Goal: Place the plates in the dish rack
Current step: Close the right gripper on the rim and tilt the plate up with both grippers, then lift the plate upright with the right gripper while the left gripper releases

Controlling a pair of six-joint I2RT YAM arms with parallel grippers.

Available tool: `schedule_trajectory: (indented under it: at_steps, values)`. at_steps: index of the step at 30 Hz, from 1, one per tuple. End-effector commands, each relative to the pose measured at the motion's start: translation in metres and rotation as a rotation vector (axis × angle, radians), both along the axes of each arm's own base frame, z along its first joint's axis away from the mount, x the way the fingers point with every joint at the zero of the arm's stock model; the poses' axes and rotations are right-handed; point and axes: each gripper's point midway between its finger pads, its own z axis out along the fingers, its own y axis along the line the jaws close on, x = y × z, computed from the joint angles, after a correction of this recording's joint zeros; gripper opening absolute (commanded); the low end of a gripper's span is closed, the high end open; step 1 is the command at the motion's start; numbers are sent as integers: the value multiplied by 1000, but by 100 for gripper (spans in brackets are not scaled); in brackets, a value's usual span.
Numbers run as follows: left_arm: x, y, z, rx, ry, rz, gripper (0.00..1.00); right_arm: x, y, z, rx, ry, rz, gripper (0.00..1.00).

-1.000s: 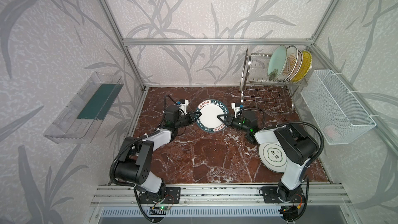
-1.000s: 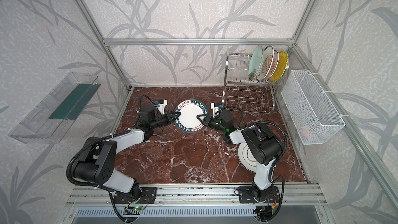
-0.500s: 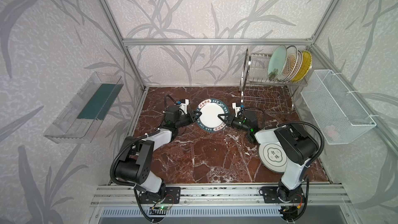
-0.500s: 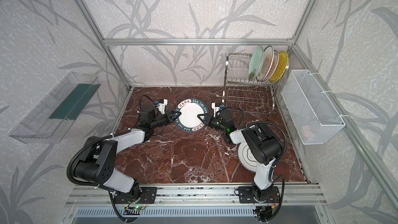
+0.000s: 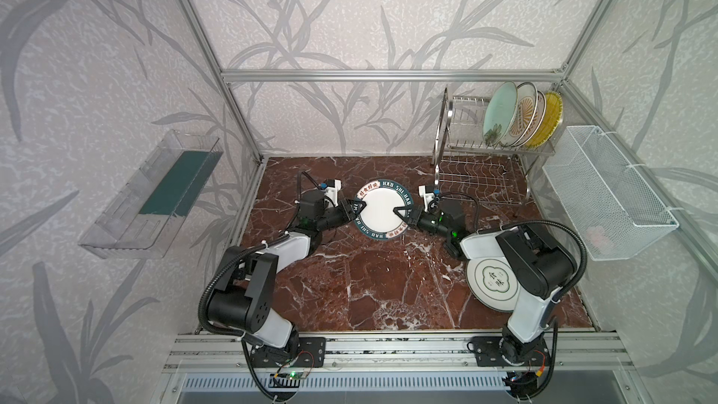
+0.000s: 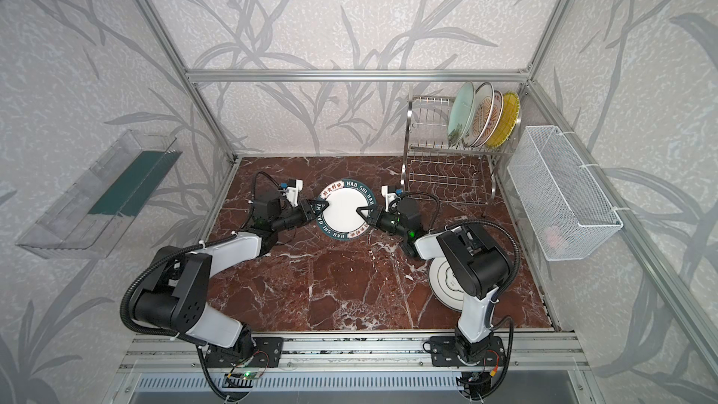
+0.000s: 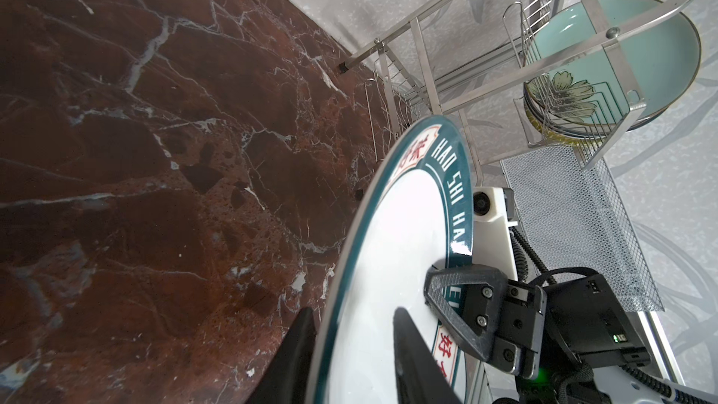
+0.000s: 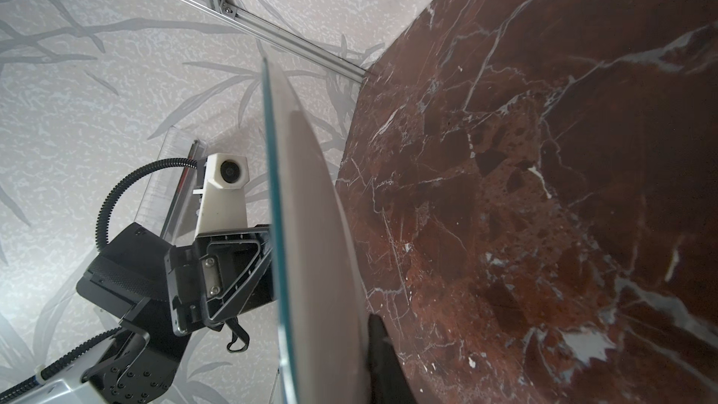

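Plate [image 5: 382, 209], right pincer [image 5: 399, 212] clamping, left pincer [image 5: 359, 207] straddling

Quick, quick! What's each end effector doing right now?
Left end effector: open, fingers either side of the lettered plate rim.
Right end effector: shut on the lettered plate.

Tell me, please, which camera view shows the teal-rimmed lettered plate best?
The top views: both show the lettered plate whole, lettering readable, with the left gripper and right gripper at opposite edges. The left wrist view crops its face; the right wrist view shows only its edge and pale underside.
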Motion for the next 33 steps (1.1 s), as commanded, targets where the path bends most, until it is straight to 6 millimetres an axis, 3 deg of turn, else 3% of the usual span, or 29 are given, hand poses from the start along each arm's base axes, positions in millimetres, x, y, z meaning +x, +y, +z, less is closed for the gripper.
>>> schedule_trajectory:
  at_steps: [1, 9, 15, 21, 29, 33]
  values:
    - [-2, 1, 15, 25, -48, 4, 36, 2, -5, 32, 10, -104, -10, 0]
    - [-11, 14, 14, 135, -41, 33, 39, 6, -14, 40, -52, -135, -35, 0]
    - [-15, 23, 20, 180, -70, 65, 39, 11, -24, 75, -84, -216, -51, 0]
    - [-18, 27, 20, 211, -74, 75, 39, 20, -44, 130, -111, -325, -80, 0]
    - [-17, 25, 18, 202, -75, 65, 38, 25, -87, 231, -102, -522, -167, 0]
    - [-18, 25, 18, 199, -75, 63, 37, 25, -106, 268, -97, -591, -215, 0]
